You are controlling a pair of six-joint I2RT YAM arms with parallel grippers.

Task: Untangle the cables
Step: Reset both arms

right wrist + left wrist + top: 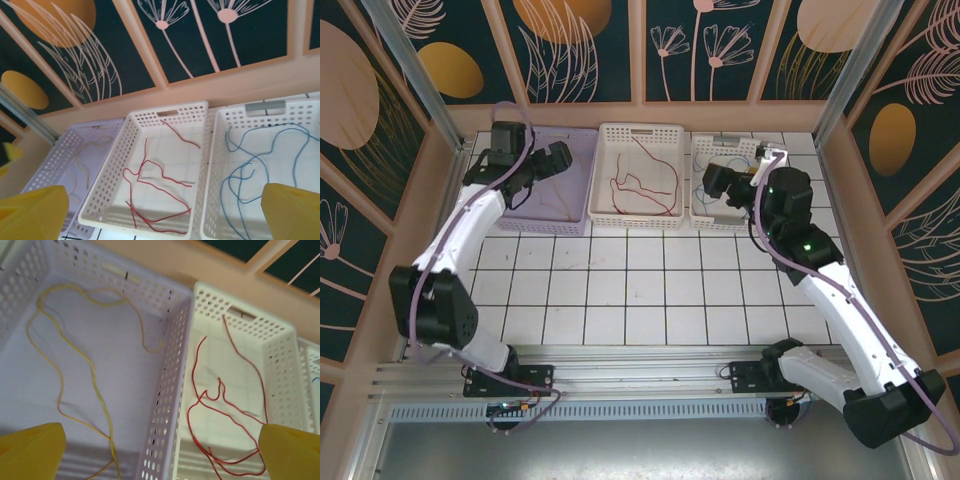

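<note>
Yellow cables lie loosely looped in the lavender basket point(535, 215). Red cables lie in the middle white basket point(640, 132), and blue cables lie in the right white basket point(698, 205). Each colour is alone in its own basket. My left gripper point(558, 158) hovers over the lavender basket's right side. In the left wrist view the left gripper point(162, 455) is open and its yellow fingertips point(32, 450) hold nothing. My right gripper point(713, 180) hangs over the right basket. The right gripper point(162, 215) is also open and holds nothing.
The three baskets stand side by side against the back wall point(640, 110). The tiled table point(640, 290) stretches from the baskets to the arm bases. Aluminium posts point(415, 70) and side panels close in both sides.
</note>
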